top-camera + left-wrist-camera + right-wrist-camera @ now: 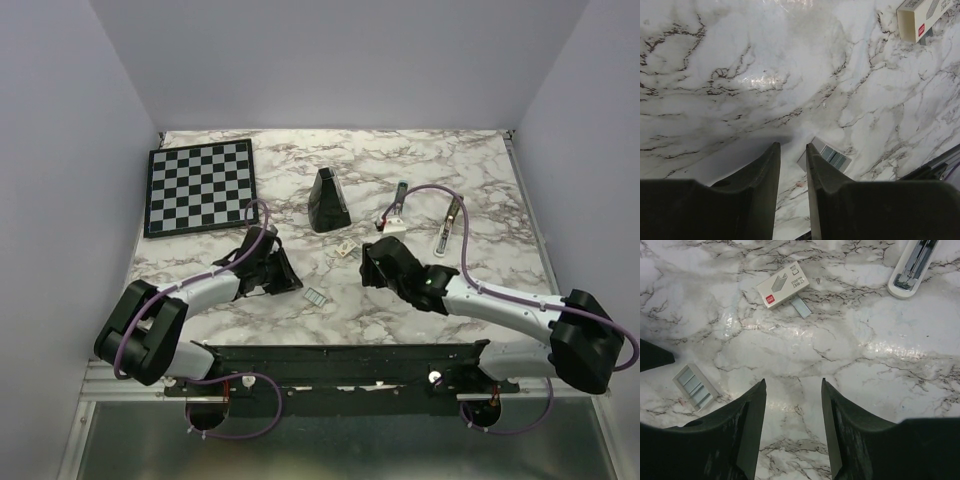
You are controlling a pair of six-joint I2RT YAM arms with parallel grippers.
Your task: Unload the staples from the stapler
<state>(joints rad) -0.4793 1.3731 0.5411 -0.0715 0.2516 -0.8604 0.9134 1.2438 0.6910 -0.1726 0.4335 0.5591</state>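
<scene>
Broadly, the marble tabletop (480, 300) is carrying everything, with the chessboard (200, 186) lying at its far left corner. The left gripper (792, 150) is hanging low over the left half, fingers narrowly parted around nothing. The right gripper (793, 390) is hovering over bare marble near the middle, fingers spread and gripping nothing. The black wedge (328, 202) is standing toward the far edge, and the stapler (397, 208) is lying opened to its right, past the olive bar (452, 222). Whether any strip is sitting in its silvery channel is too small to tell.

Judging by this, both arms are moving between grasps. The next move is calling for a reach to the stapler's channel or to the loose strip.

The white staple box (782, 285) is hiding its contents. The small tray (679, 376), toward the near edge, is holding several grey strips (694, 385) side by side. The staples (801, 306), one short silvery strip, are lying against the box, well apart from the stapler.
</scene>
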